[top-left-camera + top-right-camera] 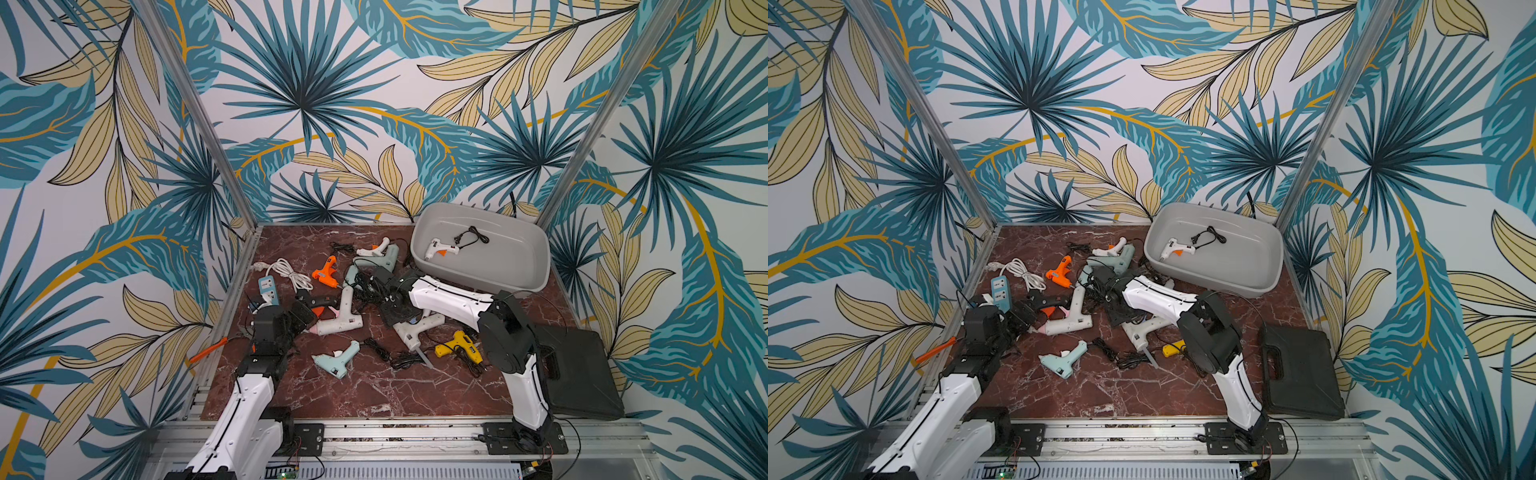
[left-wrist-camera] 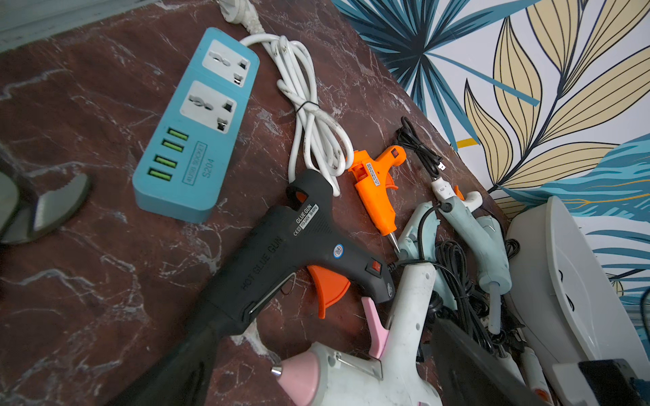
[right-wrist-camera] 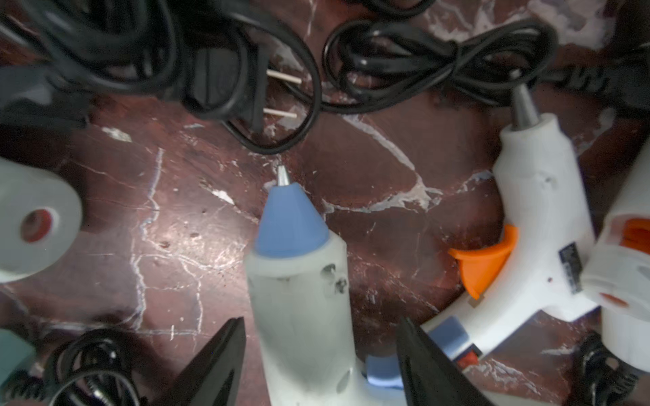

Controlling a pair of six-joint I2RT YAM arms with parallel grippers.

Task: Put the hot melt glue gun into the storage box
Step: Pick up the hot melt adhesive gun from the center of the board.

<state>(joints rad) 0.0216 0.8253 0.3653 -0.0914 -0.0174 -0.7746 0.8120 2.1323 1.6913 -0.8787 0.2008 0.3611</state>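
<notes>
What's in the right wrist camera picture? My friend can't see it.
The right pincer straddles a pale glue gun with a blue nose on a red marble table. Black cords and a white glue gun with an orange trigger lie nearby.

Glue guns (image 1: 340,324): at least ten were counted; tangled cords and the arm may have hidden more. Storage box (image 1: 515,266): one. Black case (image 1: 582,374): one. Blue power strip (image 1: 267,289): one. Orange-handled pliers (image 1: 208,351): one.
</notes>
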